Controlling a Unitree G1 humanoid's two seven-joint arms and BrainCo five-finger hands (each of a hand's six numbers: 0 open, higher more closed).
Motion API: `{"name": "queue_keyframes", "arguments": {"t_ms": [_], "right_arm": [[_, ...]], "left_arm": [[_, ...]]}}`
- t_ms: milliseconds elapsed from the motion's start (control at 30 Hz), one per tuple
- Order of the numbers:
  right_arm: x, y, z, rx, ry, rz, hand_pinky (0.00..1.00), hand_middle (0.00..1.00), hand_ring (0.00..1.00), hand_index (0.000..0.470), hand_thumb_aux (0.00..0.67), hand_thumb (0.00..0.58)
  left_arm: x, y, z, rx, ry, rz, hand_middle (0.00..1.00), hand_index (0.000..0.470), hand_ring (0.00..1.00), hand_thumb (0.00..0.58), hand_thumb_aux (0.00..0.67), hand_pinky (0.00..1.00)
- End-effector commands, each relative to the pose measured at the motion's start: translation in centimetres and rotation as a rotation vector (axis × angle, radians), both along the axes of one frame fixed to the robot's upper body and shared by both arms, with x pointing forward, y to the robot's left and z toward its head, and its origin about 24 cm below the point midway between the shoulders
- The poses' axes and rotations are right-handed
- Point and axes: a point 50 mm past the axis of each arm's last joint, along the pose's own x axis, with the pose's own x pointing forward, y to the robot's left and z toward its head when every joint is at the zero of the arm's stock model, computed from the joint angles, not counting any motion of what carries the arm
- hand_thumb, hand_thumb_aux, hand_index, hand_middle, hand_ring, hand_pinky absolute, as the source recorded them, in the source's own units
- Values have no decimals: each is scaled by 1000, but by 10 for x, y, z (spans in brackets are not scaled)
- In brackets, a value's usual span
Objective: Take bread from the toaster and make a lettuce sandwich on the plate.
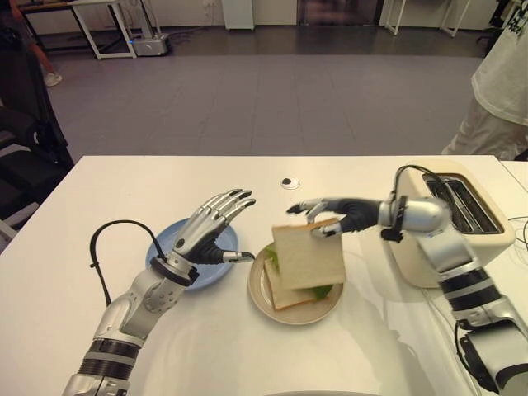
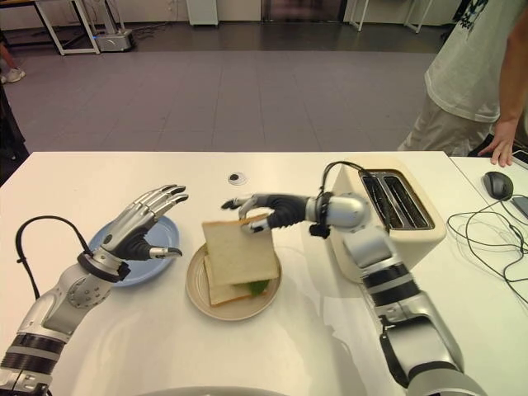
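A beige plate [image 1: 257,295] sits in the middle of the white table with a bread slice [image 1: 280,295] and green lettuce [image 1: 322,291] on it. My right hand [image 1: 337,215] pinches the top edge of a second bread slice [image 1: 307,257], which hangs tilted just over the lettuce. The cream toaster [image 1: 462,227] stands at the right, behind my right forearm, its slots empty. My left hand [image 1: 213,229] hovers open over a blue plate [image 1: 165,266] to the left of the sandwich, holding nothing.
A small round black-and-white fitting [image 1: 289,182] sits in the table behind the plates. Cables [image 2: 495,239] and a black mouse [image 2: 497,183] lie at the right edge. A black cable [image 1: 103,247] loops off my left forearm. A person stands at the far right.
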Motion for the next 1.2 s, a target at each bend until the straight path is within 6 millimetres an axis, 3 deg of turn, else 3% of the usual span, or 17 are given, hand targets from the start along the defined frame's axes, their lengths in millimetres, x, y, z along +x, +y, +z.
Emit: {"name": "queue_keyframes", "arguments": {"t_ms": [33, 200, 233, 267, 300, 533, 700, 733, 767, 800, 833, 867, 900, 933, 1100, 1200], "right_arm": [[6, 14, -24, -78, -8, 29, 0, 0, 0, 470, 670, 580], [12, 10, -45, -181, -71, 8, 0, 0, 0, 470, 670, 580], [13, 9, -46, -194, -100, -3, 0, 0, 0, 398, 568, 566], [14, 8, -45, -196, -126, -12, 0, 0, 0, 262, 373, 466], [15, 8, -44, -194, -147, -18, 0, 0, 0, 0, 0, 0], [14, 6, -26, -147, -242, -17, 0, 0, 0, 0, 0, 0], [11, -5, -8, -113, -297, -35, 0, 0, 0, 0, 0, 0], [6, -11, -5, -117, -302, -25, 0, 0, 0, 0, 0, 0], [-1, -18, -4, -136, -296, 4, 0, 0, 0, 0, 0, 0], [-13, -29, -7, -193, -276, 54, 0, 0, 0, 0, 0, 0], [-26, -39, -12, -251, -249, 101, 0, 0, 0, 0, 0, 0], [-40, -47, -15, -281, -217, 134, 216, 216, 216, 230, 328, 429], [-52, -52, -16, -293, -188, 156, 796, 796, 796, 385, 549, 561], [-62, -56, -19, -309, -165, 172, 965, 965, 965, 470, 670, 580], [-84, -63, -27, -347, -106, 189, 976, 976, 976, 470, 670, 580], [-92, -63, -49, -400, -28, 201, 980, 980, 980, 470, 670, 580]], "left_arm": [[-4, 1, 2, 13, -8, 3, 0, 0, 0, 0, 0, 0], [-6, -8, -2, 51, 9, -39, 0, 0, 0, 0, 0, 0], [-7, -9, -2, 58, 12, -44, 0, 0, 0, 0, 0, 0], [-7, -10, -3, 63, 14, -48, 0, 0, 0, 0, 0, 0], [-7, -9, -3, 66, 15, -49, 0, 0, 0, 0, 0, 0], [-11, -8, -4, 80, 29, -55, 0, 0, 0, 0, 0, 0], [-24, -6, -9, 97, 136, -132, 0, 0, 0, 0, 0, 0], [-30, -2, -7, 69, 187, -161, 0, 13, 0, 31, 18, 0], [-38, 2, -5, 46, 230, -196, 0, 232, 0, 432, 331, 0], [-46, 5, 2, 19, 263, -227, 318, 470, 318, 580, 670, 318], [-55, 7, 7, -1, 300, -262, 976, 470, 976, 580, 670, 976], [-62, 7, 9, 0, 340, -294, 1000, 470, 1000, 580, 670, 1000], [-68, 6, 9, 7, 385, -318, 1000, 470, 1000, 580, 670, 1000], [-72, 3, 6, 20, 442, -339, 1000, 470, 1000, 580, 670, 1000], [-84, -3, -22, 83, 717, -400, 1000, 470, 1000, 580, 670, 1000], [-87, -3, -43, 166, 862, -374, 1000, 470, 1000, 580, 670, 1000]]}}
